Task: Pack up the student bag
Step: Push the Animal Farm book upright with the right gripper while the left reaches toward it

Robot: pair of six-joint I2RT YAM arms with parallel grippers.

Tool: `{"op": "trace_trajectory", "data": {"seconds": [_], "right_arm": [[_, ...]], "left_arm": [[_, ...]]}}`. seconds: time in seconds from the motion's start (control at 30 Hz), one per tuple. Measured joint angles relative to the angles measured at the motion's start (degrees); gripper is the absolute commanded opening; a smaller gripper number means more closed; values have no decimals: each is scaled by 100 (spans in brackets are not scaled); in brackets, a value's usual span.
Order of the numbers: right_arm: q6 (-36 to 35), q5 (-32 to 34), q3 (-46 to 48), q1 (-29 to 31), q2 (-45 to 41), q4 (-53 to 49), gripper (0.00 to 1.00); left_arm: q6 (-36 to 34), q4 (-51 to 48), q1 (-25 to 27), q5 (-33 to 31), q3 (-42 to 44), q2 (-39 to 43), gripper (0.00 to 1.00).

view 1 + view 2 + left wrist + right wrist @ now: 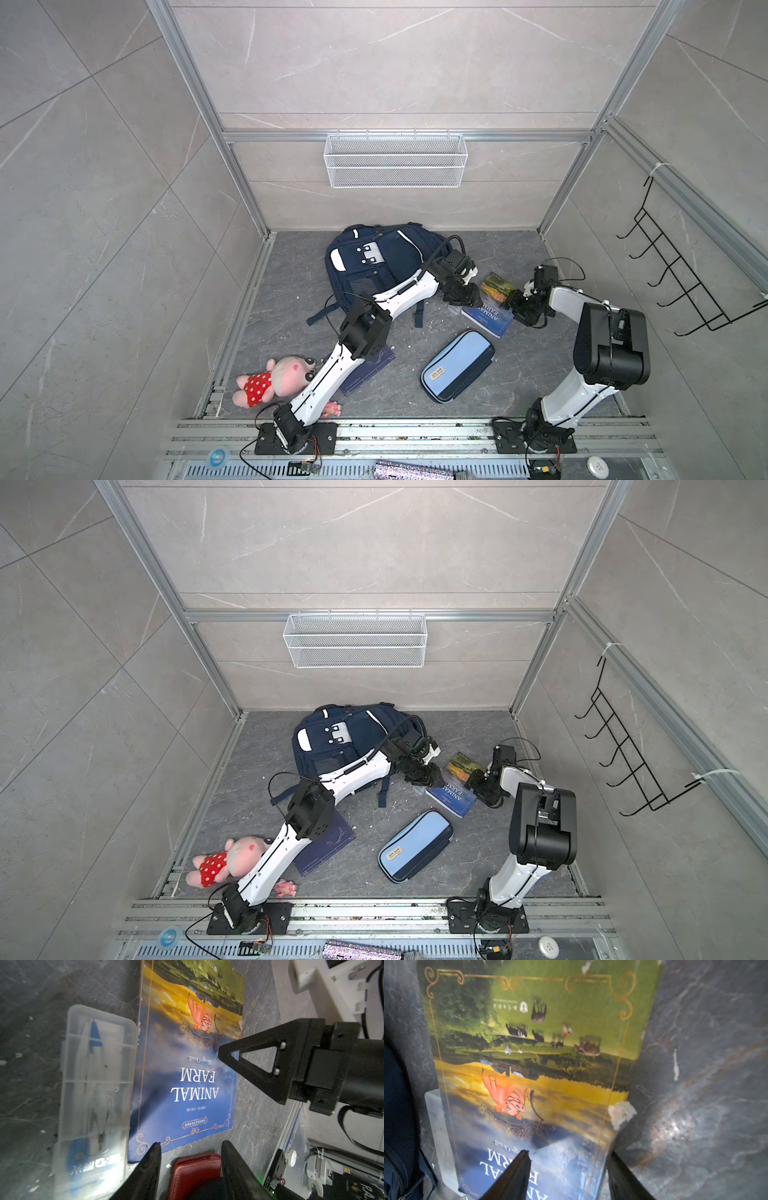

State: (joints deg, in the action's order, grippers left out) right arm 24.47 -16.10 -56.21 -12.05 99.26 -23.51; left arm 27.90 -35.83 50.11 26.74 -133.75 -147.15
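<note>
Scanning left to right, we note: backpack (pixel 374 266) at table's (pixel 291 291) back edge, middle. Left gripper (pixel 191 1144) half open astride red wallet (pixel 195 1172), not pinching yet; closing could clip book (pixel 187 1084) corner. Book cover reads "ANIMAL FARM", "George Orwell". Right gripper (pixel 569 1152) open, empty, straddling book's edge; grippers near, could collide.

Book (pixel 488 315) "Animal Farm" flat on desk (pixel 523 374), cover up; torn paper scrap (pixel 620 1113) at its edge. Clear box (pixel 95 1095), blue-white tools inside, alongside book, touching. Red wallet (pixel 195 1169) just beside book corner. Light-blue pencil case (pixel 457 368) mid-desk. Navy notebook (pixel 370 370), pink plush (pixel 270 380) in red dotted dress front left. Mesh basket (pixel 395 160) on back wall; black hook rack (pixel 681 274) on right wall.
</note>
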Motion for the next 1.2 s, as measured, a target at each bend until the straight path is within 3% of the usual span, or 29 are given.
{"op": "trace_trajectory", "data": {"seconds": [0.37, 0.7, 0.97, 1.07, 1.2], "right_arm": [[87, -101, 140, -2, -76, 179, 63], [212, -935, 535, -35, -151, 1038, 61], [155, -1547, 1456, -28, -796, 1355, 29], [120, -1615, 1574, -26, -1054, 1397, 9], [20, -1637, 1569, 4, -1423, 1342, 0]], "left_arm": [[0, -66, -39, -326, 72, -251, 50], [2, 28, -74, -127, 96, -306, 46], [-42, 245, -153, 199, 245, -306, 44], [-81, 330, -166, 286, 313, -284, 43], [-146, 590, -155, 350, 778, -37, 48]]}}
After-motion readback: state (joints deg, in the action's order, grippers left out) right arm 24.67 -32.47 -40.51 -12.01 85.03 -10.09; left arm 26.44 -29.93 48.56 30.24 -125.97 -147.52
